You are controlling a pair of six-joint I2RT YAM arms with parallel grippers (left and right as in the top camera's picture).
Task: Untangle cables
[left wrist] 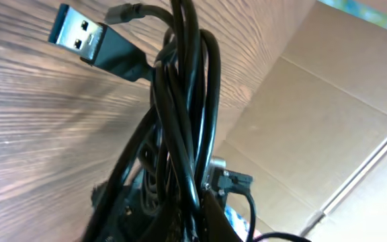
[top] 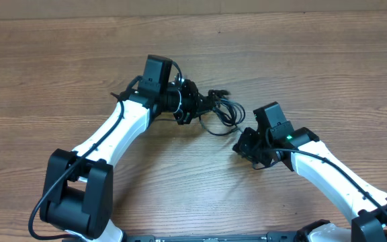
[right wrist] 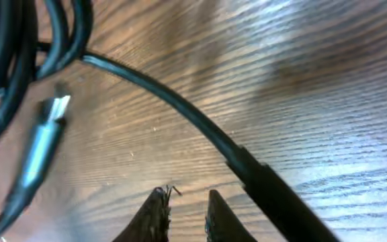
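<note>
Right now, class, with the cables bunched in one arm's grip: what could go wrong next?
The left fingers clamp only a thin part of the cable bundle, so pulling any strand may tighten the knot. The loose strand lies beside the right fingers, not between them; closing could miss it. The USB plug may snag in the loops.

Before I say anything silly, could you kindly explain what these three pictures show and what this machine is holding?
It is two white robot arms at a wooden table, each ending in a two-finger gripper. The wide picture looks down from above; the other two come from cameras on the wrists. The left gripper is shut on a thin part of a bundle of thin black cables, one with a blue USB plug. The right gripper, fingers slightly apart, holds nothing; a cable strand lies beside it.
</note>
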